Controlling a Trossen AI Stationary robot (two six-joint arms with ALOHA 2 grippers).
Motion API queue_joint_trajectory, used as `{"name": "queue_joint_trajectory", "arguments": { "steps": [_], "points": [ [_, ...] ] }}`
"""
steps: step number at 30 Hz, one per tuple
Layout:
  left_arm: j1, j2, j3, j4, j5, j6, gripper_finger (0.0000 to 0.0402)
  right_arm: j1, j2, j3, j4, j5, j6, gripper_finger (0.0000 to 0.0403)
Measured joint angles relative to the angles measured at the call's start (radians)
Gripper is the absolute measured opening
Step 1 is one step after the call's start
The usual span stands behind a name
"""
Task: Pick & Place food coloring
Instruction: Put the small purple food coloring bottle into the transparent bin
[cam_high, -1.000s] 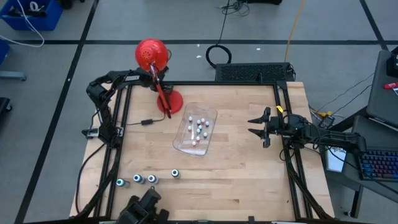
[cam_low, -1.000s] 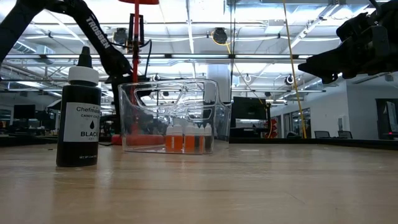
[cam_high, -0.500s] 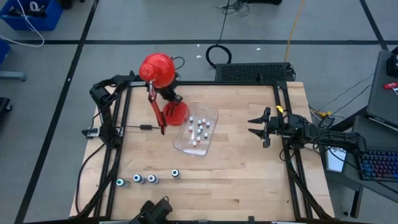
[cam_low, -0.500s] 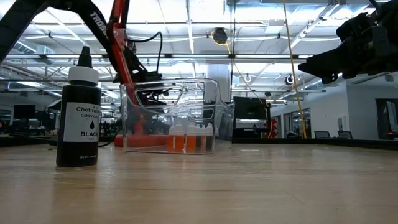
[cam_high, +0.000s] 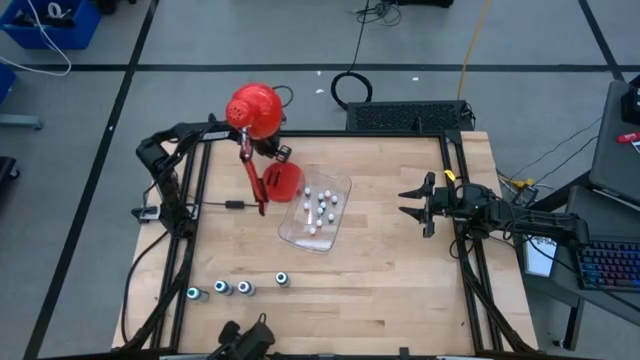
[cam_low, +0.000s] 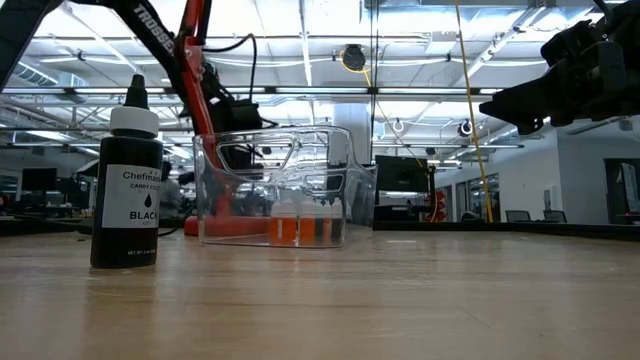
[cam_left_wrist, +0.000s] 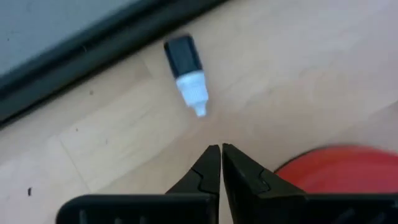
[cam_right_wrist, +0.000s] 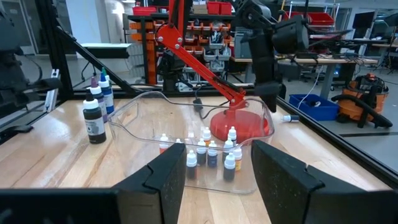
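Several tiny white-topped food coloring bottles (cam_high: 320, 205) stand upright in a clear tub (cam_high: 300, 232) at mid-table. One more small bottle (cam_left_wrist: 186, 74) lies on its side on the wood by the far edge. Several larger dark bottles (cam_high: 232, 288) stand upright near the front left; the low view shows one, black (cam_low: 127, 180). A red desk lamp's base (cam_high: 285, 180) rests against the tub's far left corner. My left gripper (cam_left_wrist: 221, 150) is shut, pointing down just beside that base. At the table's right edge my right gripper (cam_high: 410, 200) hangs open, holding nothing. My left gripper's shut fingers (cam_left_wrist: 245, 171) come from above, slanting down, right beside the rim of the lamp's red base (cam_left_wrist: 336, 171). I cannot tell whether they touch it. Nothing sits between them.
The lamp's arm (cam_high: 250, 170) and red shade (cam_high: 255, 108) lean over the table's far left. Its black cord (cam_high: 225, 205) trails on the wood to the left. Black frame rails (cam_high: 195, 200) border the left and right sides. Bare wood lies between the tub and my right gripper.
My left gripper has moved toward the table's right and near side, rising a little. The red lamp has slid along the table with it, and its base now sits by the tub's corner. Its shade has swung right and its arm has turned.
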Motion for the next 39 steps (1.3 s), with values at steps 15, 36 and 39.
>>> {"name": "queue_joint_trajectory", "arguments": {
  "steps": [15, 36, 39],
  "points": [
    [0.010, 0.039, 0.002, 0.145, -0.087, -0.061, 0.0164, 0.000, 0.000, 0.000, 0.000, 0.000, 0.000, 0.0169],
    [0.023, 0.133, 0.005, 0.224, -0.126, -0.072, 0.0182, 0.000, 0.000, 0.000, 0.000, 0.000, 0.000, 0.0169],
    [0.023, 0.133, 0.005, 0.219, -0.126, -0.070, 0.0182, 0.000, 0.000, 0.000, 0.000, 0.000, 0.000, 0.0169]
  ]
}}
